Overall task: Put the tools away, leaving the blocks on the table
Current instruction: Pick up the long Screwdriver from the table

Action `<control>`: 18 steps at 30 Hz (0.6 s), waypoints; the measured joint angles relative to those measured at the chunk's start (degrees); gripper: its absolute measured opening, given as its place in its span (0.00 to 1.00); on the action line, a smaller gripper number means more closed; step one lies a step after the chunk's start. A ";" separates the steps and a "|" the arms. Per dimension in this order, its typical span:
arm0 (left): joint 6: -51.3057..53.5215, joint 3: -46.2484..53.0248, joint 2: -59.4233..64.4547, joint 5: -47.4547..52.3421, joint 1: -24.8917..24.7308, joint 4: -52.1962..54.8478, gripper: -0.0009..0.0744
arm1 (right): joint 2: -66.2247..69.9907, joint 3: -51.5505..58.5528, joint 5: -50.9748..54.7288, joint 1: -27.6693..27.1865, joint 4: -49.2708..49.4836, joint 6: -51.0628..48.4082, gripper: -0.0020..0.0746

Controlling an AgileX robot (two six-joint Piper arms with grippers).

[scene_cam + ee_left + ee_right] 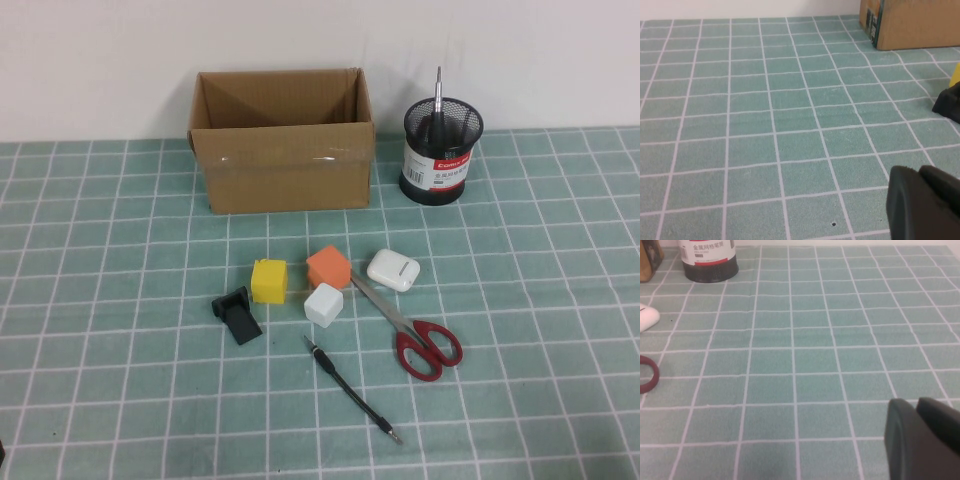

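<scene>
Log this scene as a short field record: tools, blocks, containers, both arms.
stowed: screwdriver upright in mesh pen cup
loose tools: scissors, pen-like tool on table
blocks: yellow, orange, white, clustered
box: cardboard box, open
left tool: low over bare tiles
right tool: low over bare tiles

Blocks [305, 282], an earbud case [393, 270] and a clip [236, 314] are crowding the scissors [412, 327]; open desk [540, 300] is lying right of the scissors. Left gripper [925, 205] and right gripper [925, 440] are hovering over bare tiles.
</scene>
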 joint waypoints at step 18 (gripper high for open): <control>0.00 0.00 0.00 0.10 0.00 0.00 0.01 | 0.00 0.12 -14.90 0.00 30.11 1.31 0.01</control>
